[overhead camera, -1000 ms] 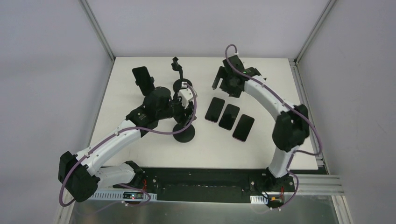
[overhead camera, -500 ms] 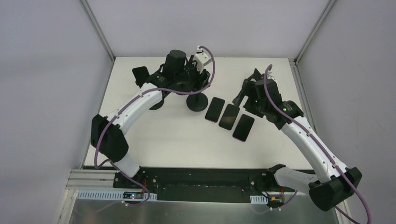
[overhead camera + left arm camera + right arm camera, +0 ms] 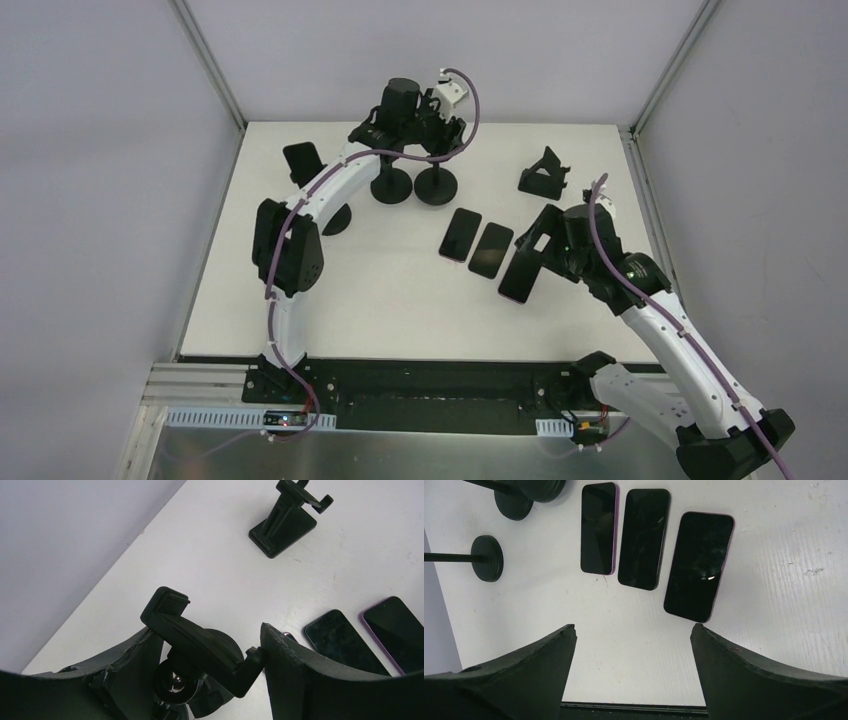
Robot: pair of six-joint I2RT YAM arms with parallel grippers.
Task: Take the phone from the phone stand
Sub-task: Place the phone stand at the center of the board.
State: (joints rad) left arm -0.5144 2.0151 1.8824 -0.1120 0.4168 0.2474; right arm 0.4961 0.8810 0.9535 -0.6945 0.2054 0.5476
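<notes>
left gripper (image 3: 207, 637): clamped across the empty stand (image 3: 190, 635)
right gripper (image 3: 632, 627): fingers apart above three flat phones (image 3: 644, 537)
phone (image 3: 300, 158): upright in its stand (image 3: 338, 219), left of the left gripper, nearer that arm

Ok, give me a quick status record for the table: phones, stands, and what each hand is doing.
flat phones: three, side by side mid-table, screens up
mounted phone: one, upright in a stand at the far left, not yet removed
left hand: at the far edge, closed on the head of an empty clamp stand
right hand: open and empty, hovering by the flat phones
wedge stand: empty, on the table at the far right
</notes>
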